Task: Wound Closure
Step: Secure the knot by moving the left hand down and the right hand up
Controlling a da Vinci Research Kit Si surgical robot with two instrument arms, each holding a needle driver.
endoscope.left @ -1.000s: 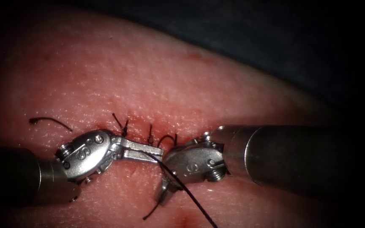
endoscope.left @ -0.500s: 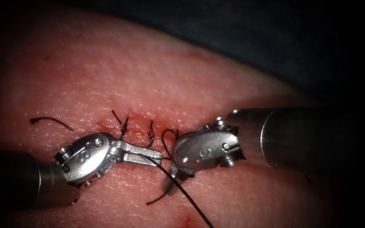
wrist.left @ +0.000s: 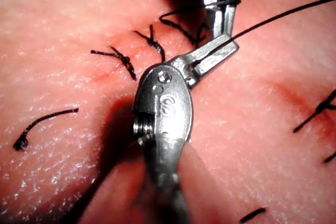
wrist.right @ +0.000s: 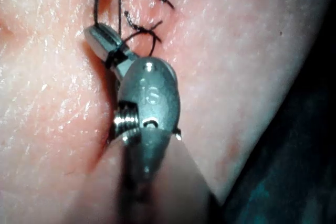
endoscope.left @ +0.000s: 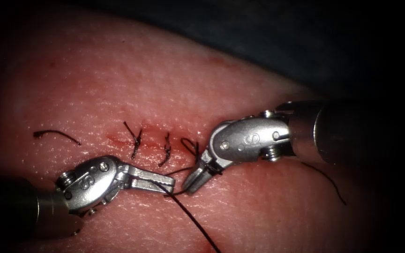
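The left tool (endoscope.left: 170,180) lies below the cut (endoscope.left: 152,140), its jaws shut on the long dark thread (endoscope.left: 195,222), which runs down toward the near edge of the tissue (endoscope.left: 212,89). In the left wrist view the same jaws (wrist.left: 231,48) pinch that thread (wrist.left: 283,17). The right tool (endoscope.left: 188,187) points down and left, tip to tip with the left one. Thread is looped around its shut jaws (wrist.right: 92,35), and a short thread end (endoscope.left: 174,193) leaves their tip. A small loop (endoscope.left: 189,144) stands at the cut. I cannot tell where the needle is.
Two tied stitches (endoscope.left: 137,139) (endoscope.left: 166,150) cross the cut left of the loop. A cut end of thread (endoscope.left: 55,134) lies far left, another strand (endoscope.left: 326,180) lies under the right shaft. Red fluid stains the cut's edges. Dark cloth (endoscope.left: 305,37) lies beyond the tissue.
The right tool has risen and drawn back to the right, taking the short end and its wrapped loop along. The left tool has slid slightly down and left, still on the long thread.
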